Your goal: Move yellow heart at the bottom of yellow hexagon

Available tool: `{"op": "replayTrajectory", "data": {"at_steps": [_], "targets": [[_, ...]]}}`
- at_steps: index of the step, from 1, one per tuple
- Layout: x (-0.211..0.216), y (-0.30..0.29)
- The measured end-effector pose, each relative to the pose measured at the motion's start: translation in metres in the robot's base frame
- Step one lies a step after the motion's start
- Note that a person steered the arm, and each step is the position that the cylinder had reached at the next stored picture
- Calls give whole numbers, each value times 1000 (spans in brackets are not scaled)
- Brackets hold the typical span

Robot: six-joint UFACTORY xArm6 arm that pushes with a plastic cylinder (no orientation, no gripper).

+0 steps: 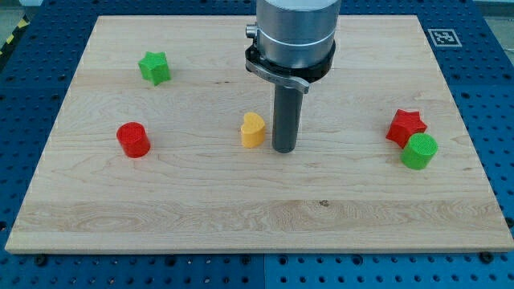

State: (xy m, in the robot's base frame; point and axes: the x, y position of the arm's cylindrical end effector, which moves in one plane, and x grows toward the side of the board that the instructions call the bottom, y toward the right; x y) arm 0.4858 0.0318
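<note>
The yellow heart lies near the middle of the wooden board. My tip rests on the board just to the heart's right, a small gap apart from it. No yellow hexagon shows in the camera view; the arm's body covers part of the board at the view's top centre.
A green star lies at the upper left. A red cylinder lies at the left. A red star touches a green cylinder at the right. A fiducial tag marks the board's upper right corner.
</note>
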Motion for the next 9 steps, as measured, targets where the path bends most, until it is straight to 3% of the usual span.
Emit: {"op": "replayTrajectory", "data": {"at_steps": [3, 5, 8, 9], "targets": [[-18, 11], [30, -26], [30, -42], [-4, -46]]}}
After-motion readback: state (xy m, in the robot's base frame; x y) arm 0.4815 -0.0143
